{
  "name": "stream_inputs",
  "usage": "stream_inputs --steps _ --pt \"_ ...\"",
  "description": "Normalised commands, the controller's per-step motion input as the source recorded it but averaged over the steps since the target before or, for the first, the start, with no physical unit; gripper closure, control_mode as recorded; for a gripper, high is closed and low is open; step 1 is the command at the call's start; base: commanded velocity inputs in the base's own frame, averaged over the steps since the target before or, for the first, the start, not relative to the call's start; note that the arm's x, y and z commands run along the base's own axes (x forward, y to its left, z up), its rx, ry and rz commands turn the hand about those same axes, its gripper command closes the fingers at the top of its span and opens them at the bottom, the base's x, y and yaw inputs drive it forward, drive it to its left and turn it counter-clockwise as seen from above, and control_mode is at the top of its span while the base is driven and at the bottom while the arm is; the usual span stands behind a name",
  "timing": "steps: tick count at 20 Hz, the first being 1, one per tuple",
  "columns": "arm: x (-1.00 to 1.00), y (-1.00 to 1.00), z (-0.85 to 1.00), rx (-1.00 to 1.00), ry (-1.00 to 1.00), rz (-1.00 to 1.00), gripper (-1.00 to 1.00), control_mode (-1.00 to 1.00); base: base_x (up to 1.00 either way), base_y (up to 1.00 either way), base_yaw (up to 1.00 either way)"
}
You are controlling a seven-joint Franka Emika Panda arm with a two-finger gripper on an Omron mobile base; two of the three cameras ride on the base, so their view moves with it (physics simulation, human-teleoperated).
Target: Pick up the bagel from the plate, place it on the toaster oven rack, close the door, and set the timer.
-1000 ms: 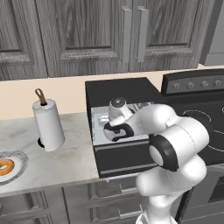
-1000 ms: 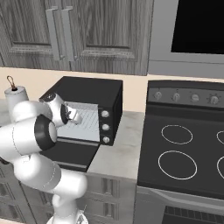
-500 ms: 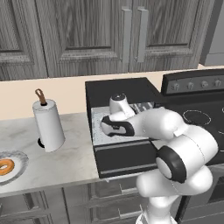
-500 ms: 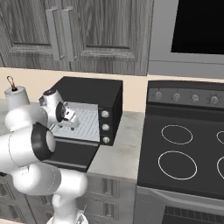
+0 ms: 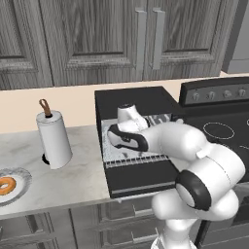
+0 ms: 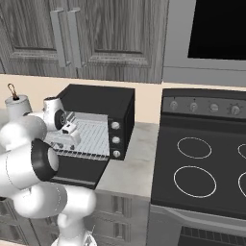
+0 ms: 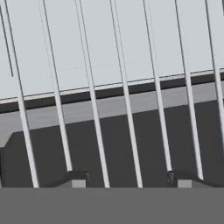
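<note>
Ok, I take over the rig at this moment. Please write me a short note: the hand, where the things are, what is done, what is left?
Hand: open, fingers apart just above the wires of the toaster oven rack, holding nothing.
Bagel: on the plate, on the counter to the left of the paper towel roll, far from the hand.
Door: open, lying flat in front of the oven.
Done: the rack is pulled out.
Left: pick up the bagel, put it on the rack, close the door, set the timer.
</note>
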Motion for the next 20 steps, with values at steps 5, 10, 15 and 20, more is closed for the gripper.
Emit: stream_inputs --steps 5,10,15,20 --pt "-1.00 0.15 -0.33 -0.02 -0.06 0.00 -1.00 -1.00 0.00 0.00 0.00" --pt "-1.00 0.32 0.40 0.00 -0.27 0.00 -1.00 -1.00 0.00 0.00 0.00" --pt "-0.95 0.59 0.54 0.00 -0.17 0.04 -1.00 -1.00 0.00 0.00 0.00" --pt "-0.59 0.84 0.57 0.04 0.00 0.08 -1.00 -1.00 0.00 0.00 0.00"
